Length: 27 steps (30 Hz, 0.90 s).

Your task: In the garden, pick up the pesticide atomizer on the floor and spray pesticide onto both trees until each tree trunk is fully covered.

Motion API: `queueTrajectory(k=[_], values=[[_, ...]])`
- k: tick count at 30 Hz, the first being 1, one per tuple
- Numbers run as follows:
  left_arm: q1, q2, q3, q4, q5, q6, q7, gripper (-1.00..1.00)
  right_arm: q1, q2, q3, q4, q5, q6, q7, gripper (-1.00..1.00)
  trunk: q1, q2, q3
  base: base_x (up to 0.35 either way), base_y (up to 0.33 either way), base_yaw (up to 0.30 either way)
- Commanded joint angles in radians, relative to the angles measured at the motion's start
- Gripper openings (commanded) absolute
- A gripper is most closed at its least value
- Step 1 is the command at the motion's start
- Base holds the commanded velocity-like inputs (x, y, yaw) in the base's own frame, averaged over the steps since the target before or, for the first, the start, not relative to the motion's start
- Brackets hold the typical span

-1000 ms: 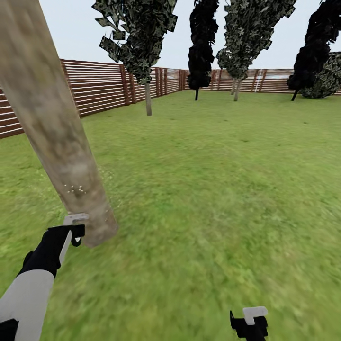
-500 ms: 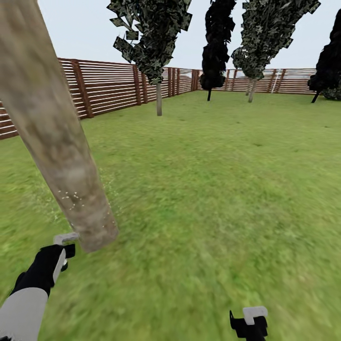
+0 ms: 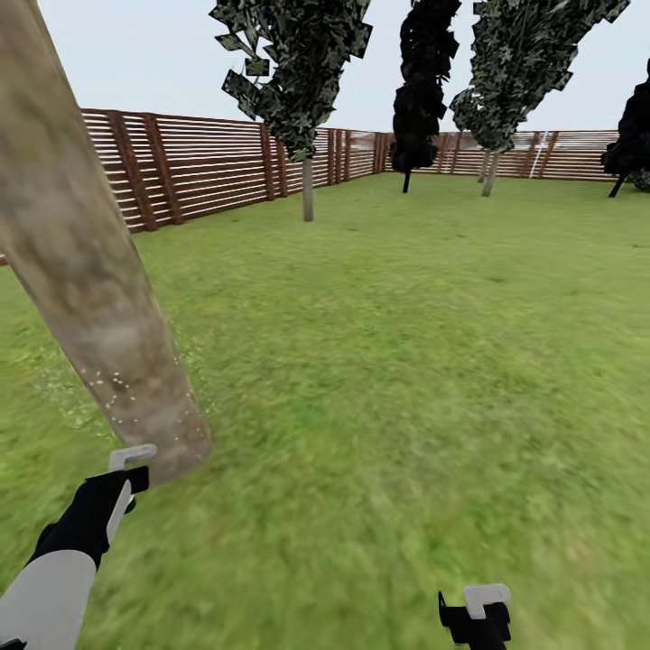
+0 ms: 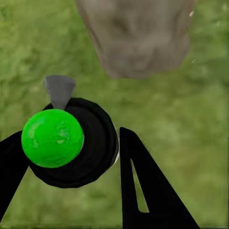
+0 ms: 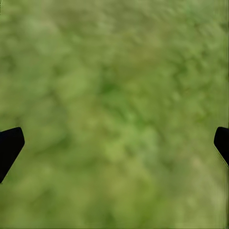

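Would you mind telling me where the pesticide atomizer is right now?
The atomizer is held in the left gripper, low at the head view's left, right beside the base of the thick leaning tree trunk on the lawn.

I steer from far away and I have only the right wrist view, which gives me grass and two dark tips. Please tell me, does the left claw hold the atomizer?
Observer: Yes. In the left wrist view the left claw is shut on the atomizer, a black body with a bright green cap.
Operator: Is a tree near it?
Observer: The thick tree trunk stands just ahead of the left claw in the head view, and it leans.
Operator: Is spray on it already?
Observer: Small white specks dot the lower trunk; higher up I see none.
Operator: And my right claw?
Observer: The right claw is open, low over the grass, far from the trunk.
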State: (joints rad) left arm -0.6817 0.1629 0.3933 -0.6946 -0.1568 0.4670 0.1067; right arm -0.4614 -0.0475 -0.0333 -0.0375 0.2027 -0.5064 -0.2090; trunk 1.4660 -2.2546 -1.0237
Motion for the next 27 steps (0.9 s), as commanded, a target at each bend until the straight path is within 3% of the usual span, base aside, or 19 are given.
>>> queueTrajectory(k=[1, 7, 20, 27], values=[[-0.001, -0.001, 0.002, -0.002, -0.010, 0.006, -0.002, -1.00, 0.000, 0.000, -0.004, 0.001, 0.011, -0.001, -0.006, 1.00, 0.000, 0.000, -0.001, 0.000, -0.273, 0.270], [-0.001, -0.001, 0.002, -0.004, -0.009, 0.005, -0.002, -1.00, 0.000, 0.000, -0.004, 0.001, 0.011, -0.001, -0.006, 1.00, 0.000, 0.000, -0.001, 0.096, -0.267, 0.243], [-0.001, -0.005, -0.005, -0.003, -0.010, 0.004, -0.001, -1.00, 0.000, 0.000, -0.004, 0.001, 0.011, -0.001, -0.006, 1.00, 0.000, 0.000, -0.001, 0.228, -0.198, 0.016], [0.000, -0.004, -0.002, -0.003, -0.010, 0.004, -0.001, -1.00, 0.000, 0.001, -0.004, 0.001, 0.011, -0.001, -0.006, 1.00, 0.000, 0.000, -0.001, 0.082, -0.252, 0.246]])
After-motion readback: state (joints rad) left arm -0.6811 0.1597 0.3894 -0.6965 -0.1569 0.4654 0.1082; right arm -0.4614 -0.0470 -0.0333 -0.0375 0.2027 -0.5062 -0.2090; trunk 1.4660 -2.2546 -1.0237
